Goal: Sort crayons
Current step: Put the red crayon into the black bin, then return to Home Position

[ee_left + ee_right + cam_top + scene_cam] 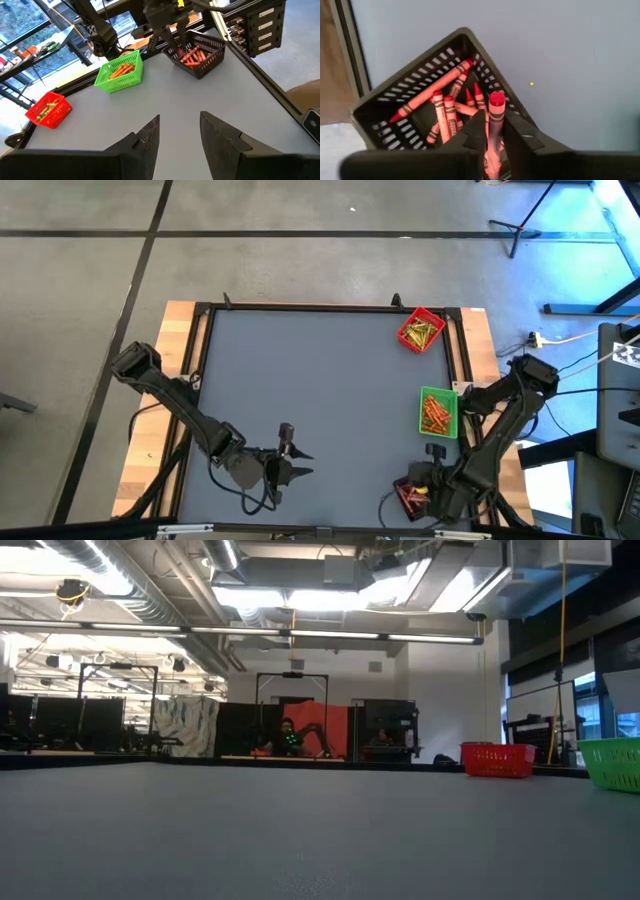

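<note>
Bench (320, 400): grey top, large bare middle, all trays along right side.
Three trays: red tray (421, 329) at far right corner, yellow-green crayons inside; green tray (438, 412) mid right edge, orange crayons; black tray (400, 107) at near right corner, seven or so red crayons (442, 117) loose inside.
Right claw (492, 142) over black tray, narrow, one upright red crayon (495, 117) between fingers.
Left claw (179, 131) near bench's front edge, part open, empty.

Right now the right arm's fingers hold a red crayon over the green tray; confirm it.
Not the green tray: the right wrist view shows the right gripper with a red crayon between its fingers, over the black tray of red crayons.
</note>
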{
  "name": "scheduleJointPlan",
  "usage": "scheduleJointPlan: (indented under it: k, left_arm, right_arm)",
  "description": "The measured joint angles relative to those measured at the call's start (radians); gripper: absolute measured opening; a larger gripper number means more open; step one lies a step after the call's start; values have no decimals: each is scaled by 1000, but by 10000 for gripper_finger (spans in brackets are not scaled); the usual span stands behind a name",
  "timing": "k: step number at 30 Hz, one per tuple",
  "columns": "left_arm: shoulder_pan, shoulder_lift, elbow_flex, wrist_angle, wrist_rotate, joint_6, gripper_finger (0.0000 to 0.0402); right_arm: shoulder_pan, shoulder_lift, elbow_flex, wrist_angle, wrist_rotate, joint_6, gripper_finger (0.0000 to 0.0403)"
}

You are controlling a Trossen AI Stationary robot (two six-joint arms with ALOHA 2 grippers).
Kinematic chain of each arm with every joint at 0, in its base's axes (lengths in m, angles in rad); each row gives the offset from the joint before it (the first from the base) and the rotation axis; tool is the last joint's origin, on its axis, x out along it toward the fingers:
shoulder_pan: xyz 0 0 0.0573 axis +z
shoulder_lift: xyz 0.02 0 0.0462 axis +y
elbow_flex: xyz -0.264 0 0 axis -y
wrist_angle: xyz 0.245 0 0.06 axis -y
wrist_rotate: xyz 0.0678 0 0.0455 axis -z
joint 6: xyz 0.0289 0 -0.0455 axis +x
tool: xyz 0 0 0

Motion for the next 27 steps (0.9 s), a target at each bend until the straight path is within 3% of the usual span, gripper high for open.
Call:
scheduleJointPlan:
  k: [7, 9, 12, 15, 22, 25, 27]
  left_arm:
    - [14, 0, 0, 1, 6, 6, 124]
    - [29, 0, 0, 0, 26, 25, 124]
    - [79, -9, 0, -16, 156, 35, 124]
    - [146, -24, 0, -53, 261, 38, 124]
    - [267, -80, -34, -127, 295, 41, 124]
    - [307, -151, -107, -102, 305, 42, 124]
    - [338, -219, -181, -67, 306, 43, 124]
  right_arm:
    - [-41, -13, 37, -40, -55, -42, 146]
    - [-65, -15, 61, -45, 6, -130, 158]
    - [-125, -16, 85, -41, 92, -302, 159]
    - [-206, -16, 85, -39, 140, -472, 140]
    - [-413, -61, 26, 56, 172, -811, 52]
    - [-503, -129, -42, 165, 162, -928, 11]
    - [-563, -186, -99, 250, 143, -1003, 7]
